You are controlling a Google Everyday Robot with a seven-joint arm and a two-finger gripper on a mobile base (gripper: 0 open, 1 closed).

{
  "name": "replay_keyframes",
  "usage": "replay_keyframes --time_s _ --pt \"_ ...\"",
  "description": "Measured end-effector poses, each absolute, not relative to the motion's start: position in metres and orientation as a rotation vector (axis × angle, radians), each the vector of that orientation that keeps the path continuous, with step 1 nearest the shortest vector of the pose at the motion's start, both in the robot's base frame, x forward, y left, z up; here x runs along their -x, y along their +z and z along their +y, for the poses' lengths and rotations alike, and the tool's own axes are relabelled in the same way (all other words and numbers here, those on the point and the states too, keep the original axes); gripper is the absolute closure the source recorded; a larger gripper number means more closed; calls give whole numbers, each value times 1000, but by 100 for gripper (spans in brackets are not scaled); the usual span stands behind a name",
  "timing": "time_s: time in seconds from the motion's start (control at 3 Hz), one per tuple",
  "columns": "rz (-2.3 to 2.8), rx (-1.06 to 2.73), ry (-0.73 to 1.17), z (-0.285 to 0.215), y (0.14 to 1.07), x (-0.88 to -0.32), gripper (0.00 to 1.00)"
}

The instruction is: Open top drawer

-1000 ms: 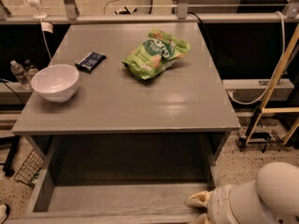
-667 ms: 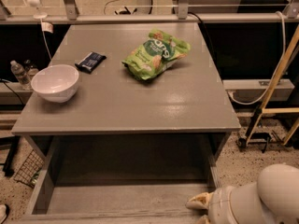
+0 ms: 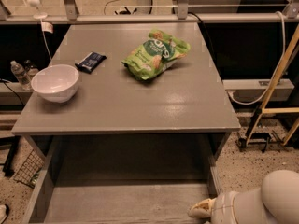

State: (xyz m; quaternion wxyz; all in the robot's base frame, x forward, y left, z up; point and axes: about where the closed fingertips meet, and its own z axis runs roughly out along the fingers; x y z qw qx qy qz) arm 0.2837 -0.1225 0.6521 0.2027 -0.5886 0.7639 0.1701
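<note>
The top drawer (image 3: 126, 202) stands pulled far out from under the grey table top (image 3: 140, 101). I look down into its bare grey inside, with its left side wall (image 3: 39, 197) running toward me. Its front panel and knob are below the bottom edge of the view. My gripper (image 3: 202, 210) is at the bottom right, over the drawer's right front corner. Only its cream-coloured end shows ahead of the white arm (image 3: 266, 204).
On the table top lie a white bowl (image 3: 55, 82) at the left, a dark wrapped bar (image 3: 90, 61) behind it, and a green chip bag (image 3: 155, 54) at the middle back. A wooden frame (image 3: 275, 92) and cables stand on the floor at the right. A water bottle (image 3: 18, 73) stands at the left.
</note>
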Motion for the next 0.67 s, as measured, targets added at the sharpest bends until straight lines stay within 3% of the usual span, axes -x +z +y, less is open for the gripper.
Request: replay_keyframes --time_s 0.33,0.67 --pt "2131 1646 471 -122 653 -284 61" --pt "2130 1650 467 -122 654 -283 30"
